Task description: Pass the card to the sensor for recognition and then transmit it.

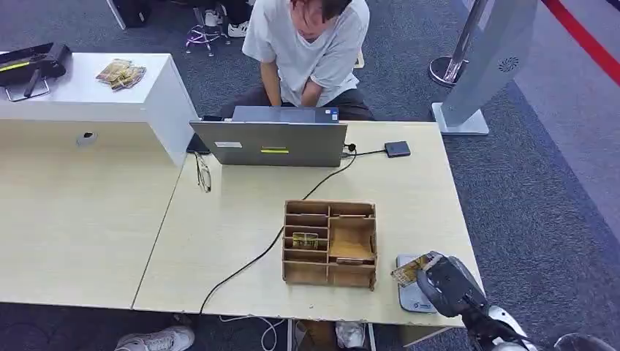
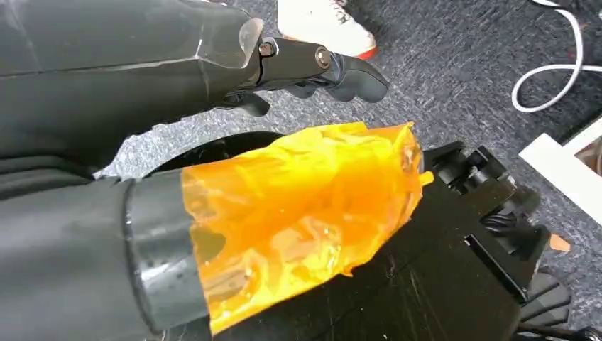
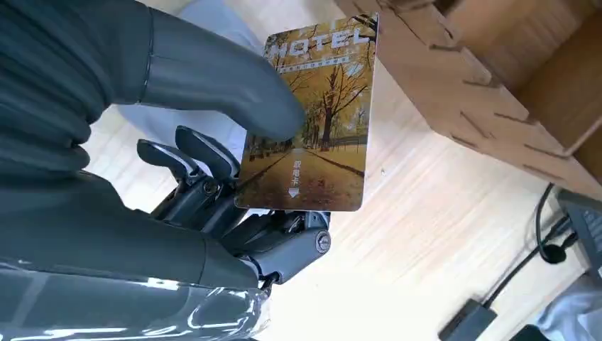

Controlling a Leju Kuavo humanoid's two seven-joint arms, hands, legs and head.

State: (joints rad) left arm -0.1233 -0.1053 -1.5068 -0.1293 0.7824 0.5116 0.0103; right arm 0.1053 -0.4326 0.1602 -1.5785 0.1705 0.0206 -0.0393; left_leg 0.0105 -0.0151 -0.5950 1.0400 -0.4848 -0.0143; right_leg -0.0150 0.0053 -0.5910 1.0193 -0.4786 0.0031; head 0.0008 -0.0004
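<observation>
The flat, slotted wooden organizer sat mid-table. Right of it, the right hand pinched a glossy rectangular HOTEL card between thumb and fingers, over the grey sensor pad. The left hand hung over carpet, fingers loosely curled, holding nothing.

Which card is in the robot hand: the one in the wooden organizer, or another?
Another: the HOTEL card with autumn trees, pinched by the right robot hand over the grey sensor pad. The second card sits in a slot of the organizer.
</observation>
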